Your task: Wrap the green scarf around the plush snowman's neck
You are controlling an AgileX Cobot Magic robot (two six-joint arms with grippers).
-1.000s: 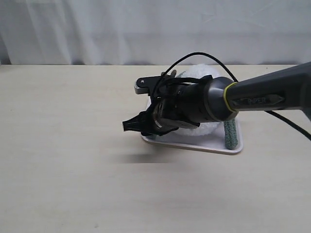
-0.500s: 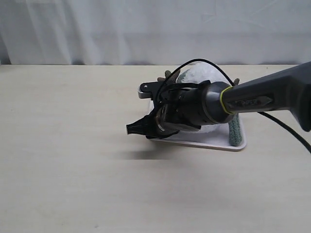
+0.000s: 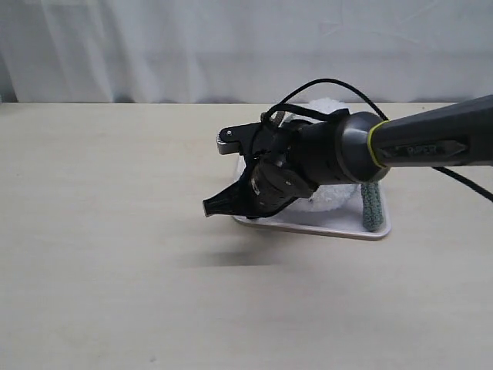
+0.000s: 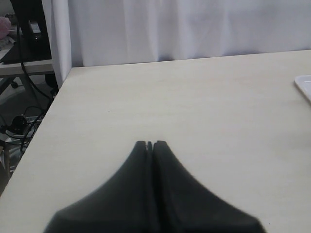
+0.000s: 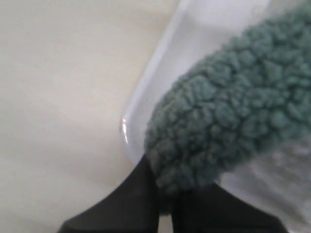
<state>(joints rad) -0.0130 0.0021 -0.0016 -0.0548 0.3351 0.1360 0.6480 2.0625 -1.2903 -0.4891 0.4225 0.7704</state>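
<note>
The plush snowman lies on a white tray; my right arm covers most of it, so only white fluff shows. One stretch of the green scarf lies along the tray's right side. In the right wrist view an end of the green scarf sits pinched in my right gripper, above the tray's corner. The right gripper points left, just past the tray's left corner. My left gripper is shut on nothing above bare table, away from the tray.
A white curtain hangs behind the table. The black cable of my right arm loops above the snowman. The left wrist view shows the table's side edge, with a desk and cords beyond it.
My right gripper's tip has shifted slightly right and down as the wrist turned. The tray with the snowman and scarf has slid a little to the right.
</note>
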